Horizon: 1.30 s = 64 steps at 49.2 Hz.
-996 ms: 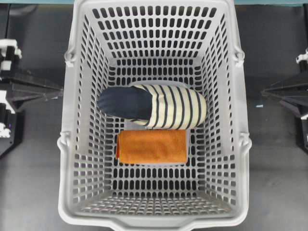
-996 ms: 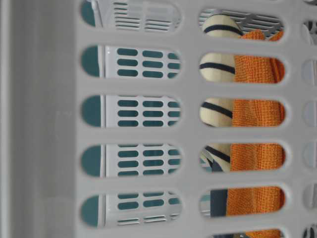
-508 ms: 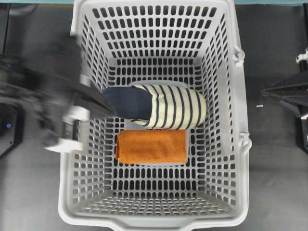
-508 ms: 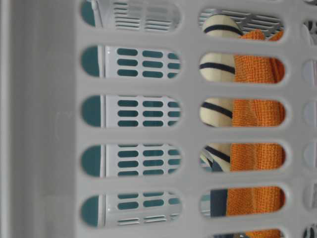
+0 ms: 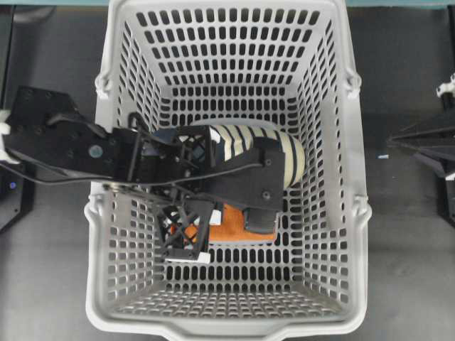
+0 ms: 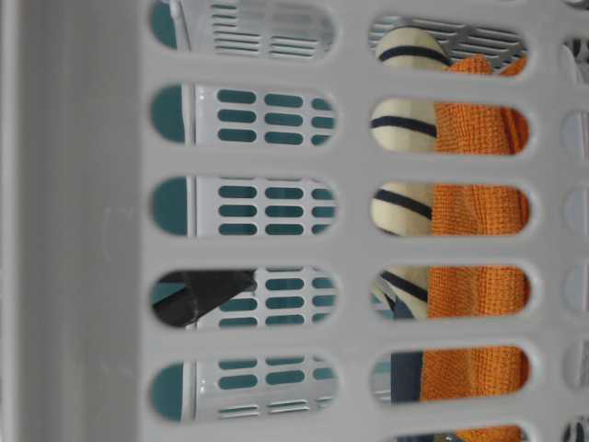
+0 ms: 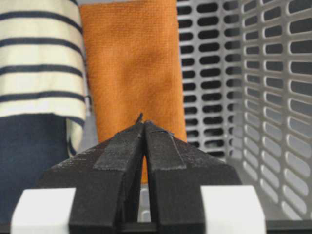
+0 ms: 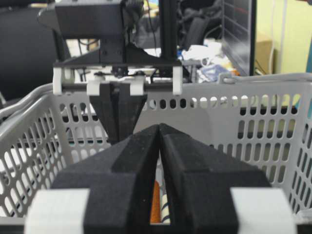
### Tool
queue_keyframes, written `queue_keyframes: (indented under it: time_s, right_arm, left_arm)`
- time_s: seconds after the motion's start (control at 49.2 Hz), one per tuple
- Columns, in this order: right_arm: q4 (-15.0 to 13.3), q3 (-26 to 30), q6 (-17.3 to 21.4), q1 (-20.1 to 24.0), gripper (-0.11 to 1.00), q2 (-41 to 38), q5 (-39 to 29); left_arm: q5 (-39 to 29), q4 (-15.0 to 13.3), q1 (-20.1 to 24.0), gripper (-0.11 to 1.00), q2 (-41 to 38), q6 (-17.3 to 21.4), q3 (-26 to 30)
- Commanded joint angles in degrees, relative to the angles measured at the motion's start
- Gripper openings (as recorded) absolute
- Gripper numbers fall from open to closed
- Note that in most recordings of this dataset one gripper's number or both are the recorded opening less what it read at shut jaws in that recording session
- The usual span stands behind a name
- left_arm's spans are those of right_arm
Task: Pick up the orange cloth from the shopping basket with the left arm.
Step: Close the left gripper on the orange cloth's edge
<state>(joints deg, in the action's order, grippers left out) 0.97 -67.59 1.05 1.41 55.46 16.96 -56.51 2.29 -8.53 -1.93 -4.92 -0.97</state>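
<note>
The orange cloth (image 5: 226,224) lies flat on the floor of the shopping basket (image 5: 234,323), beside the striped slipper (image 5: 288,160). The left arm (image 5: 78,149) reaches over the basket's left rim and covers much of both. My left gripper (image 5: 192,229) is shut and empty, pointing steeply down over the cloth's left end. In the left wrist view its closed tips (image 7: 145,123) sit in front of the cloth (image 7: 131,63), with the slipper (image 7: 39,63) to the left. The cloth (image 6: 479,212) shows through the slots in the table-level view. My right gripper (image 8: 159,126) is shut outside the basket.
The slotted basket wall (image 7: 253,73) rises close on the right of the left gripper. A black part of the left arm (image 6: 198,290) shows through a wall slot. The right arm (image 5: 426,142) rests on the dark table right of the basket. Monitors and clutter stand behind the far rim (image 8: 243,85).
The left arm has swung from its rest at the left edge over the rim and into the basket, above the slipper's heel and the cloth. Cloth, slipper and right arm have not moved.
</note>
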Motion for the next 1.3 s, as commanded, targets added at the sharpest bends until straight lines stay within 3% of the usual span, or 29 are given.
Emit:
queue_keyframes:
  time_s: [0.0, 0.081, 0.284, 0.386, 0.711, 1.077, 1.158, 1.28]
  right_arm:
    - [0.3, 0.4, 0.0, 0.2, 0.00, -0.2, 0.3]
    - [0.3, 0.3, 0.0, 0.2, 0.00, -0.2, 0.3]
    - [0.3, -0.1, 0.0, 0.2, 0.00, -0.1, 0.3]
    - [0.3, -0.1, 0.0, 0.2, 0.00, 0.1, 0.2]
    - [0.3, -0.4, 0.0, 0.2, 0.00, 1.1, 0.2]
    - [0.3, -0.9, 0.0, -0.1, 0.00, 1.1, 0.2]
    - [0.3, -0.9, 0.0, -0.1, 0.00, 1.1, 0.2]
    - [0.3, -1.0, 0.0, -0.1, 0.00, 1.1, 0.2]
  left_arm:
    - [0.4, 0.2, -0.2, 0.02, 0.4, 0.0, 1.2]
    - [0.5, 0.2, -0.2, 0.17, -0.7, -0.1, 1.0]
    - [1.3, 0.3, -0.3, 0.76, -4.1, -0.4, 0.4]
    - [2.0, 0.2, -0.3, 0.91, -5.4, -0.3, 0.2]
    - [10.7, 0.3, 0.2, 0.91, -8.7, -0.4, -5.2]
    - [13.8, 0.3, 0.2, 0.88, -9.5, 0.0, -7.6]
    - [13.8, 0.2, 0.2, 0.78, -9.4, 0.1, -7.3]
    - [13.6, 0.3, 0.2, 0.47, -8.4, 0.6, -6.9]
